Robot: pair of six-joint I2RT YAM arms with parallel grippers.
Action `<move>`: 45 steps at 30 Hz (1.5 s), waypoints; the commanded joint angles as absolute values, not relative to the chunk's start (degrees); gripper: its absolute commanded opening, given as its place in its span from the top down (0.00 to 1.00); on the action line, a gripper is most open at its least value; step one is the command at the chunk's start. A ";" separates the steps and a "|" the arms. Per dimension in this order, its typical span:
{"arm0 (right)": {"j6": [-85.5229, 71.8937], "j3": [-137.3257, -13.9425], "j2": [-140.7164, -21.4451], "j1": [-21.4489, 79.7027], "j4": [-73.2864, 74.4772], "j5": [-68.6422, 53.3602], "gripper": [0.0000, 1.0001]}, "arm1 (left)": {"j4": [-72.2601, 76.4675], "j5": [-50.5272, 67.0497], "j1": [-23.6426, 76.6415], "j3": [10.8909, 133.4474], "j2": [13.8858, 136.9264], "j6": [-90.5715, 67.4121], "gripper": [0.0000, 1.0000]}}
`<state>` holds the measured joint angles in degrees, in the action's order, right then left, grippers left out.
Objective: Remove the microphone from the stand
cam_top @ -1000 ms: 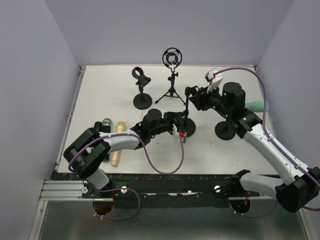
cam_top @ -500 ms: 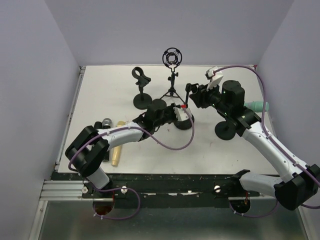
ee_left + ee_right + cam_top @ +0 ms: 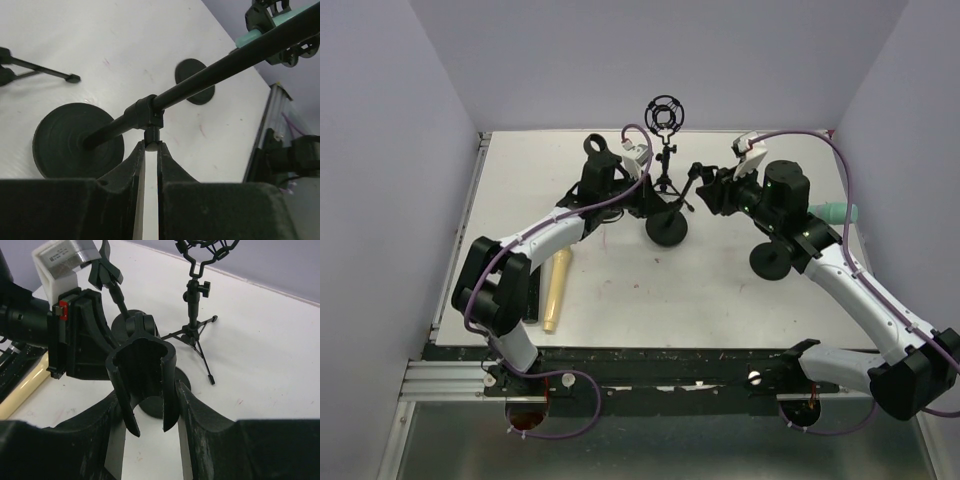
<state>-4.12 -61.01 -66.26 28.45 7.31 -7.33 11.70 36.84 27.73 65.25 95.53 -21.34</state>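
The left gripper (image 3: 151,152) pinches the knob (image 3: 152,139) at its tips, likely steadying the stand (image 3: 667,230); the right gripper (image 3: 150,400) clamps the empty-looking clip (image 3: 142,360) between its fingers.

Top view: teal microphone (image 3: 838,211) half hidden behind right arm (image 3: 860,290); where left jaws meet the stand (image 3: 667,230) too small to tell. Right wrist view: shock mount (image 3: 196,255) cut by top edge, cream cylinder (image 3: 21,390) by left edge
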 commanded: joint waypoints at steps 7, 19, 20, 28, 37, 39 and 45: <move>-4.57 -62.49 -66.27 28.65 6.42 -9.40 0.79 | 15.91 54.32 28.12 66.53 98.00 -39.73 0.83; -1.51 -63.54 -65.40 28.65 9.74 -11.15 0.61 | 0.55 50.01 27.69 73.47 91.69 -24.28 0.21; -1.06 -63.72 -65.13 28.65 10.19 -11.68 0.56 | 0.09 50.27 27.60 73.74 91.15 -23.56 0.21; 1.76 -65.39 -64.34 28.65 13.53 -13.54 0.31 | -3.95 51.07 27.86 76.64 89.83 -19.08 0.21; 2.37 -67.15 -63.81 28.65 16.35 -12.92 0.30 | -7.38 48.25 28.83 77.08 88.24 -13.19 0.22; 2.20 -67.41 -64.16 28.65 15.82 -13.09 0.31 | -7.30 48.25 29.00 76.73 87.89 -13.18 0.22; 7.89 -64.78 -65.47 28.65 14.68 -19.14 0.31 | -9.66 48.34 29.97 77.69 85.52 -8.89 0.22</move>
<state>2.68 -65.58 -64.53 28.45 14.31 -13.21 -7.03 48.86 29.02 75.75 89.52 -13.85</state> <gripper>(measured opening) 0.691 0.779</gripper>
